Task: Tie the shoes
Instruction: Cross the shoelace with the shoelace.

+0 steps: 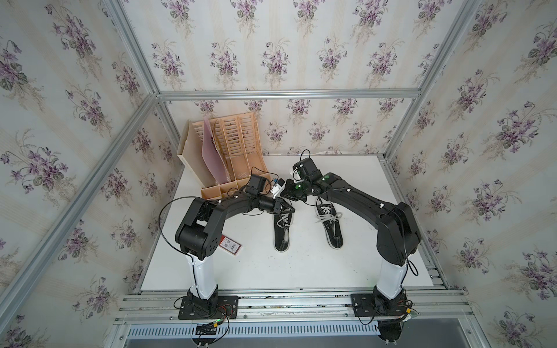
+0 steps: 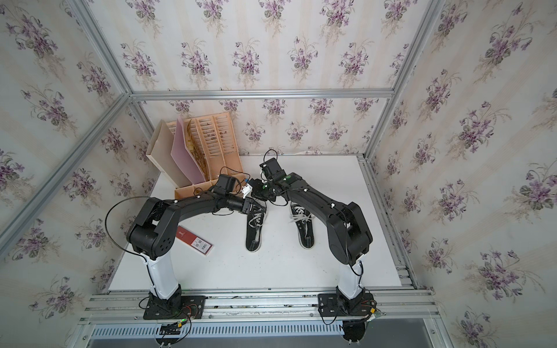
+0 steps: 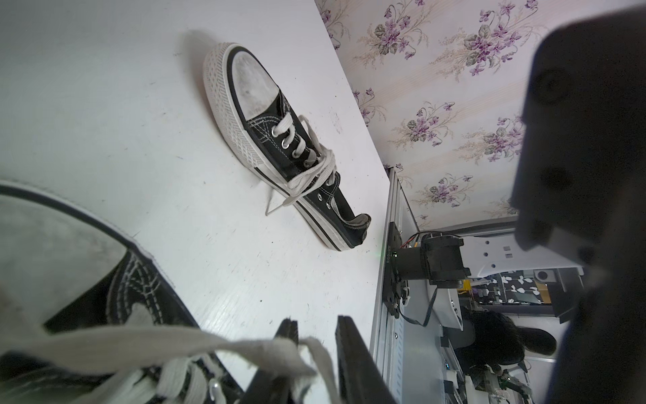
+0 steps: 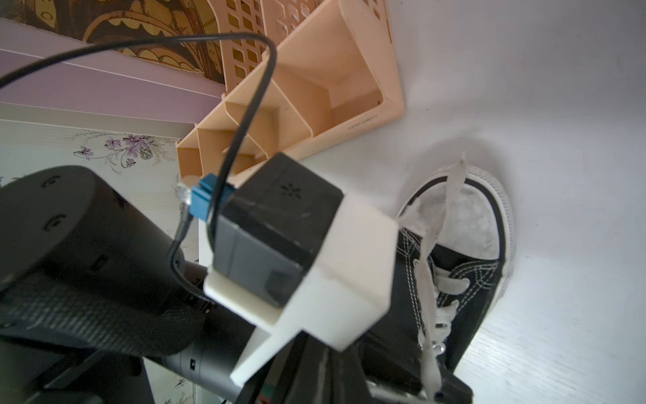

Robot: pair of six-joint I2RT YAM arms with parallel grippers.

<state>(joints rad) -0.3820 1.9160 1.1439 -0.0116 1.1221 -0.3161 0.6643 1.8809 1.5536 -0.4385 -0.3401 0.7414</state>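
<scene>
The shoes are two black sneakers with white toe caps, lying side by side on the white table. The left shoe (image 1: 282, 232) (image 3: 115, 290) (image 4: 468, 266) has one loose lace (image 4: 428, 280) running back over its toe cap. That lace (image 3: 195, 346) passes between the fingers of my left gripper (image 3: 316, 335) (image 1: 285, 208) (image 2: 258, 208), which stand apart just over the shoe's eyelets. My right gripper (image 4: 328, 381) (image 1: 290, 194) hangs shut beside the left wrist, above the same shoe's toe; it pinches a lace of that shoe. The right shoe (image 1: 329, 226) (image 3: 286, 147) has loosely crossed laces.
A beige file organizer (image 1: 232, 156) (image 4: 314, 87) with a pink folder (image 1: 214, 150) stands at the back left. A red card (image 1: 230, 244) lies by the left arm's elbow. Aluminium frame rails (image 1: 301, 298) border the table (image 1: 301, 271).
</scene>
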